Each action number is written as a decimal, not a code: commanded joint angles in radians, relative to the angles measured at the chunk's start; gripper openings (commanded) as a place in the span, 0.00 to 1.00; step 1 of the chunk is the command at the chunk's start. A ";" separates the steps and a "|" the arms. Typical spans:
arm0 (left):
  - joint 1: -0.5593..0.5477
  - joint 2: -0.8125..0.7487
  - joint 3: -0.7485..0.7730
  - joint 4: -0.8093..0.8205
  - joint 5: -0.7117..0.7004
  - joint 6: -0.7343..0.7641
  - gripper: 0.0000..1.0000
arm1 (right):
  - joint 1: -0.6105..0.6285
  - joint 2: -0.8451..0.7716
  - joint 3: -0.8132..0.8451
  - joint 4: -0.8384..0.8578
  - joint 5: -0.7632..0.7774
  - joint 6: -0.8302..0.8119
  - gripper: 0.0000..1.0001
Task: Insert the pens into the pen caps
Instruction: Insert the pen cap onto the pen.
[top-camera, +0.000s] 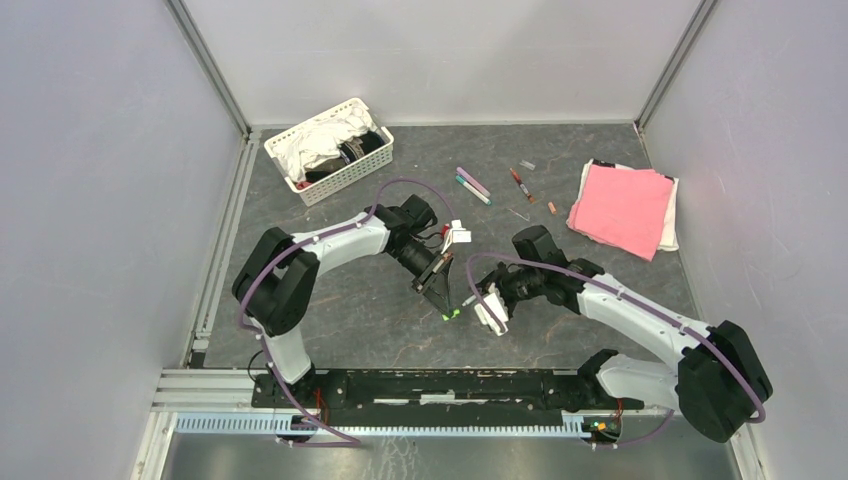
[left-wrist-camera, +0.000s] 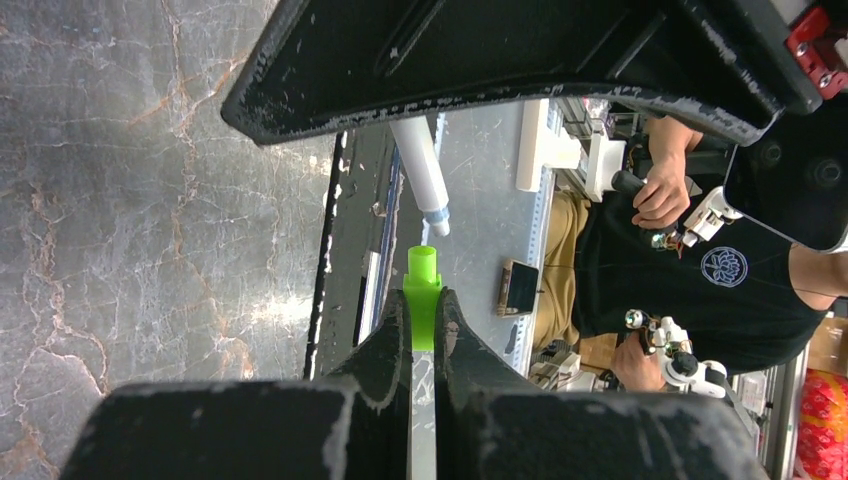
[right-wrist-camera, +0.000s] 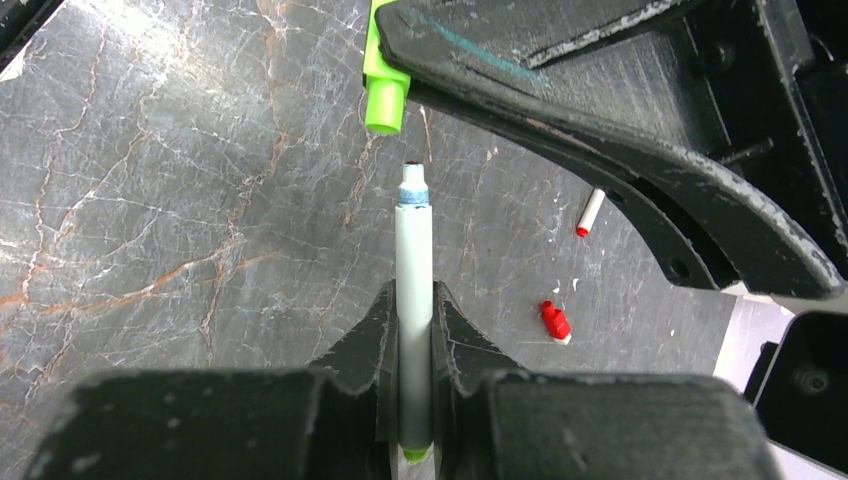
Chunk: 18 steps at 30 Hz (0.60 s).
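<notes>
Facing off tip to mouth over the table (top-camera: 380, 325): green cap (left-wrist-camera: 422, 285) and pale pen (right-wrist-camera: 413, 260), not yet joined.

Pinched by its lower half in the left gripper (left-wrist-camera: 423, 325), the cap, open end poking past the fingertips. Clamped by the barrel in the right gripper (right-wrist-camera: 410, 305), the pen, bare tip forward, green rear end just showing behind the jaws. Tip and cap mouth near, apart, a little out of line in both wrist views. Farther back on the table: purple and teal pens (top-camera: 472, 184) side by side, a red-ended pen (top-camera: 521, 185), a small orange cap (top-camera: 551, 208), pink cloth (top-camera: 622, 207), white basket (top-camera: 330, 150) of fabric. Right wrist view: a red cap (right-wrist-camera: 554, 321) lying on the table.
</notes>
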 joint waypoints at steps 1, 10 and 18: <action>-0.004 0.004 0.042 -0.011 0.038 0.052 0.02 | 0.019 0.004 -0.010 0.034 -0.003 0.023 0.00; -0.004 -0.001 0.039 -0.011 0.035 0.057 0.02 | 0.035 0.010 -0.017 0.042 0.028 0.027 0.00; -0.004 0.002 0.042 -0.011 0.037 0.056 0.02 | 0.041 0.010 -0.019 0.048 0.022 0.037 0.00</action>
